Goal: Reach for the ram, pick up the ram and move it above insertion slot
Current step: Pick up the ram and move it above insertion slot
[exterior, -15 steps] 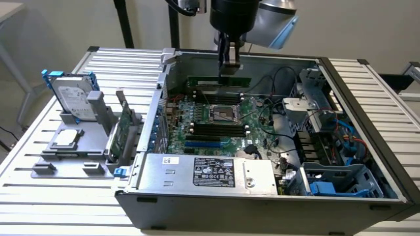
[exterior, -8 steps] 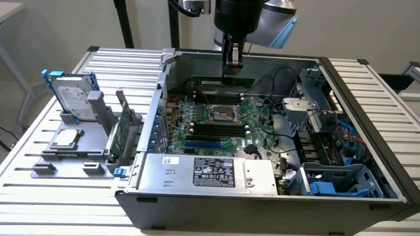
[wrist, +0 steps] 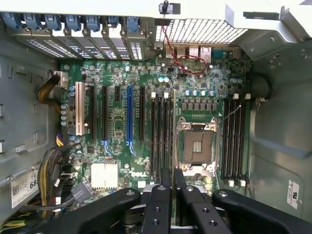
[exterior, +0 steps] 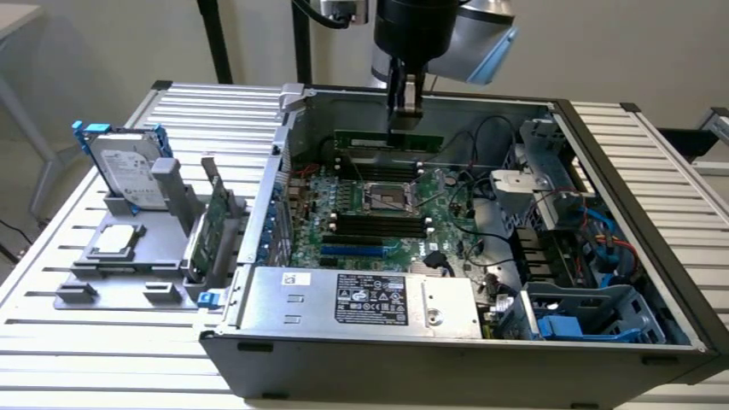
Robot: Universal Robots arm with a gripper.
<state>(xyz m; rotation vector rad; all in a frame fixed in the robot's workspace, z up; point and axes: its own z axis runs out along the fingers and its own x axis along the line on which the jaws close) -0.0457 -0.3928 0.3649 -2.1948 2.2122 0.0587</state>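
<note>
The ram [exterior: 387, 138], a long thin green stick, hangs level inside the open computer case, above the motherboard [exterior: 376, 213]. My gripper [exterior: 405, 115] comes straight down from above and is shut on the ram's upper edge. In the wrist view the two black fingers [wrist: 160, 207] are pressed together on the ram [wrist: 174, 146], seen edge-on as a thin line. That line runs beside the bank of black slots [wrist: 160, 136] and the CPU socket [wrist: 197, 146]. A second bank of slots [wrist: 234, 141] lies on the socket's other side.
On the exterior view's left, a grey fixture [exterior: 85, 286] holds a silver hard drive [exterior: 123, 171] and a green card [exterior: 214, 222]. The power supply [exterior: 364, 299] fills the case's near end. Cables [exterior: 490, 222] and a drive cage [exterior: 581, 312] crowd the exterior view's right.
</note>
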